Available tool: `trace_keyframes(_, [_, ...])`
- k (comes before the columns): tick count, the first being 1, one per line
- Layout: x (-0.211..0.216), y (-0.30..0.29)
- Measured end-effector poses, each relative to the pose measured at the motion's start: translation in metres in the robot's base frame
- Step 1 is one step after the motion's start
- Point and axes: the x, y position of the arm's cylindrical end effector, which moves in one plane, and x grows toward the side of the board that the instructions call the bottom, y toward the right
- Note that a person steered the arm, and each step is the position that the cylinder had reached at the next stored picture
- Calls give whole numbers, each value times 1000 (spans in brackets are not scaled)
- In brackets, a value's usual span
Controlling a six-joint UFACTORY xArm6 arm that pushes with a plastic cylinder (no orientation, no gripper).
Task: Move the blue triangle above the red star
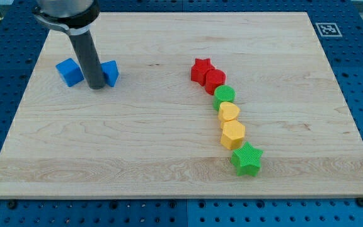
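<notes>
The blue triangle lies at the board's upper left, partly hidden behind my rod. My tip rests on the board against the triangle's left side, between it and a blue cube. The red star sits right of centre near the top, far to the right of the triangle. It heads a curved line of blocks.
Below the red star run a red round block, a green round block, a yellow heart, a yellow hexagon and a green star. A fiducial tag lies on the blue table just outside the wooden board's top right corner.
</notes>
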Motion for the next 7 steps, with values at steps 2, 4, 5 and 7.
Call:
trace_keyframes(2, [-14,13])
trace_keyframes(4, [-32,13])
trace_keyframes(5, [-36,17])
trace_keyframes(7, [-37,41])
